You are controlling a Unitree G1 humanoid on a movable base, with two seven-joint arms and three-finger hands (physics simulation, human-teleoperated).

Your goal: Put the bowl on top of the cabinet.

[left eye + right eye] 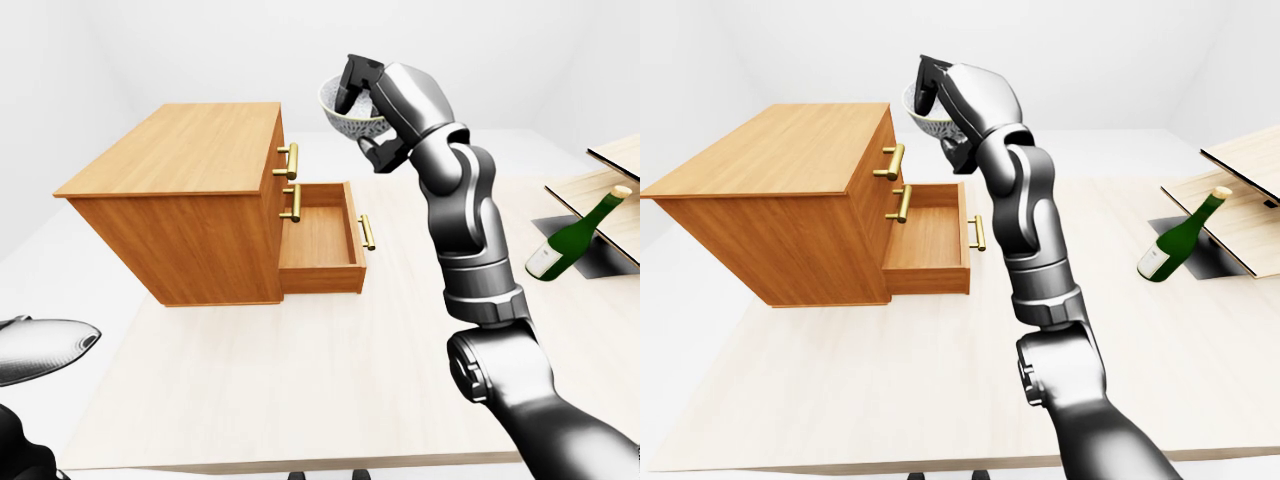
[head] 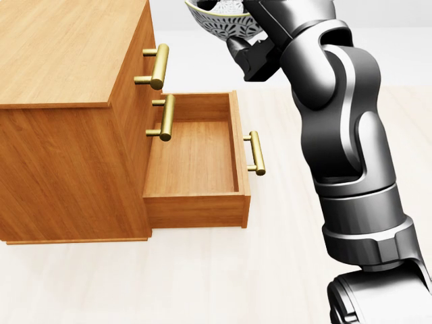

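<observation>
My right hand is raised high and shut on a white patterned bowl, holding it in the air to the right of the wooden cabinet and above its open lower drawer. The bowl is well above the level of the cabinet's flat top. The drawer is open and empty. My left hand shows only as a grey shape at the lower left edge of the left-eye view, low and far from the cabinet; its fingers cannot be made out.
The cabinet stands on a pale wooden table. A green bottle leans at the right by a tilted wooden board. Brass handles stick out from the drawer fronts.
</observation>
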